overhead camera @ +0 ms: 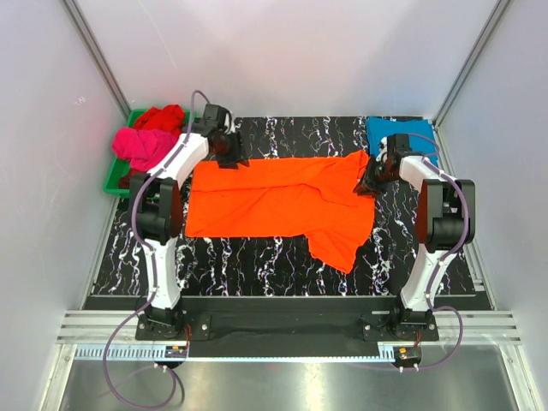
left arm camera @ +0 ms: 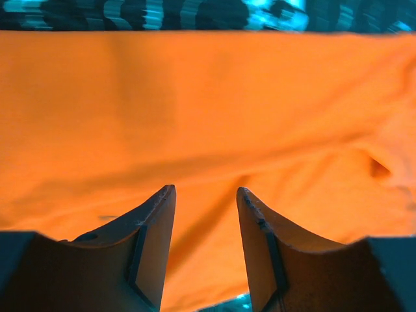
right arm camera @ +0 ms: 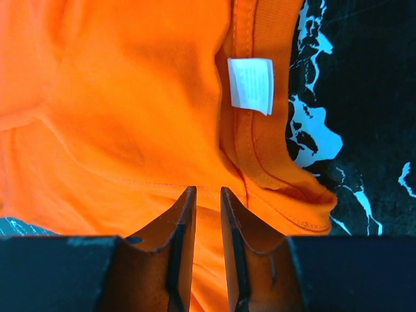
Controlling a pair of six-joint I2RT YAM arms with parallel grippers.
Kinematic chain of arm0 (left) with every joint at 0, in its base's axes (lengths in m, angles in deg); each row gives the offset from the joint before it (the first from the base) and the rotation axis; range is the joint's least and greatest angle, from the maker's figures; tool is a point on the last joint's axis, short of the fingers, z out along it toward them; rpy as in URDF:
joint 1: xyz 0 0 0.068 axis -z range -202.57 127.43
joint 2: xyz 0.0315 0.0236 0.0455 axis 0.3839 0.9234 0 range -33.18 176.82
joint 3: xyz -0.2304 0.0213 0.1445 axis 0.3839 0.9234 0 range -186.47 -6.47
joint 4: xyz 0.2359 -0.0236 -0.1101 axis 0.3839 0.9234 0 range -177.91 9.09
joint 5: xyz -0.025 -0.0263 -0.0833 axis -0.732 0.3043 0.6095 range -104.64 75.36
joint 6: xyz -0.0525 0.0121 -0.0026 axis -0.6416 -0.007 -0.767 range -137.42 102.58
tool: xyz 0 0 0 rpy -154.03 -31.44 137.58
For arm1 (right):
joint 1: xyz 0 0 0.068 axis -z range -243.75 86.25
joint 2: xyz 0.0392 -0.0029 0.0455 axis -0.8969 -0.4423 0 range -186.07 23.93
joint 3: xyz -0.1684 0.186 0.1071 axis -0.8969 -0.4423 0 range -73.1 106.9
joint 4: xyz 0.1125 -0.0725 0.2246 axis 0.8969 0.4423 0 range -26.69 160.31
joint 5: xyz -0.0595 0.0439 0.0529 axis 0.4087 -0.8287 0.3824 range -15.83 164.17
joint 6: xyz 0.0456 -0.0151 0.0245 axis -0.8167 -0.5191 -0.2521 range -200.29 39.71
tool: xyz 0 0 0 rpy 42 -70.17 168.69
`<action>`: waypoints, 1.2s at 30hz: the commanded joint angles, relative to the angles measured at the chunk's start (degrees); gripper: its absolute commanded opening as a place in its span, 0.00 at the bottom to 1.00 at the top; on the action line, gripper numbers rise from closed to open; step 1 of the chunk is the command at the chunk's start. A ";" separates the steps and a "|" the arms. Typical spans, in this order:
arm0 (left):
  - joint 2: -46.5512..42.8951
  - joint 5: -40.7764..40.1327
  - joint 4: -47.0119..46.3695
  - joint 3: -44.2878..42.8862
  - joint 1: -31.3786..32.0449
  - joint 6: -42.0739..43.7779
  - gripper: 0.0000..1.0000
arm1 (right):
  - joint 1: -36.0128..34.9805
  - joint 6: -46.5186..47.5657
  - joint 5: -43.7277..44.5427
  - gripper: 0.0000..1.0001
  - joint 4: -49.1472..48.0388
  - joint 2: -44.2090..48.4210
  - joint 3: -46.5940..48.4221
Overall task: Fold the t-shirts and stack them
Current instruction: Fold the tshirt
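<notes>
A bright orange t-shirt [overhead camera: 274, 201] lies spread across the black marbled table [overhead camera: 257, 257], with one part trailing toward the front right. My left gripper [overhead camera: 229, 158] hovers over the shirt's far left corner. Its jaws are open [left arm camera: 205, 188] over the orange cloth [left arm camera: 208, 97] with nothing between them. My right gripper [overhead camera: 368, 184] is at the shirt's far right end, beside the collar [right arm camera: 260, 149] and its white label [right arm camera: 251, 84]. Its jaws [right arm camera: 205, 188] stand narrowly open just above the cloth [right arm camera: 117, 97]. A teal-blue t-shirt [overhead camera: 398, 133] lies folded at the back right.
A green tray [overhead camera: 116, 184] sits on the table's back left corner and holds a crumpled magenta-pink t-shirt [overhead camera: 141, 145] and a red t-shirt [overhead camera: 163, 116]. White walls close in the table on three sides.
</notes>
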 commanded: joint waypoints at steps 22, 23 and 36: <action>-0.52 13.05 -23.96 7.50 17.61 -16.43 0.46 | -0.18 4.40 1.61 0.27 -4.64 -1.99 -0.87; 0.01 13.05 -24.14 7.24 17.70 -16.87 0.46 | -0.18 4.40 1.00 0.26 -4.99 -1.99 -1.22; -0.51 12.60 -20.80 6.26 18.14 -15.64 0.46 | -0.18 1.76 -3.75 0.00 -0.08 2.49 1.06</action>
